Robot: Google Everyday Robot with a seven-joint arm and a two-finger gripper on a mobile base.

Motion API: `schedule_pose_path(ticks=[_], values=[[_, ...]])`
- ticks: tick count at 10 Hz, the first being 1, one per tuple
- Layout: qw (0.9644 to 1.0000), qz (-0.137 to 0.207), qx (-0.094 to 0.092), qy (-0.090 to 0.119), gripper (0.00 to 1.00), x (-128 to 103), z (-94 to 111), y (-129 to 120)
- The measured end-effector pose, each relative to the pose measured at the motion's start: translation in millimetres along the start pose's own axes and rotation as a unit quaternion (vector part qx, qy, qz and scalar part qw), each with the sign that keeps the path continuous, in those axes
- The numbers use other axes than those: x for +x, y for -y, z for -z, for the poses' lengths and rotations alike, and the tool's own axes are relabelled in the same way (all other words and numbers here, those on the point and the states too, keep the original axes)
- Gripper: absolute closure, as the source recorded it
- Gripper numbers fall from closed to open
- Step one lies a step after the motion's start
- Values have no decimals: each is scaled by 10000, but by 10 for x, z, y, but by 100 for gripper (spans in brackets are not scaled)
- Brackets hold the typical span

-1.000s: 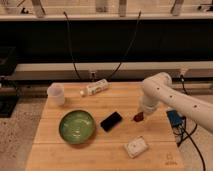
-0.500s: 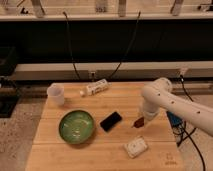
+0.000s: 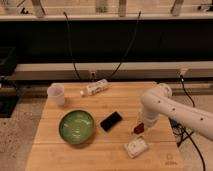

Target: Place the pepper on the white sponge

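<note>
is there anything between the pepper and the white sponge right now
Nothing visible. The gripper, shut on the pepper, hangs just above and behind the white sponge; only bare table lies between them.

The gripper (image 3: 142, 125) sits at the lower end of the white arm (image 3: 162, 107), above the surface (image 3: 110, 150), but the arm's bulk covers most of it and its fingers cannot be made out. The pepper (image 3: 139, 128) shows only as a small dark red blur at the gripper's tip; its top end is hidden. It does not touch the sponge (image 3: 136, 147) just below. The arm runs off the right edge, so its base is out of view. The surface's near edge is cut off at the bottom. The bottle (image 3: 95, 88) label is too blurred to read.
</note>
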Motion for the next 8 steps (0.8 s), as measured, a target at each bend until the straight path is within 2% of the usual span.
schedule_pose_path(ticks=[8], values=[[9993,362,6,-26,100,-205,-111,-161]])
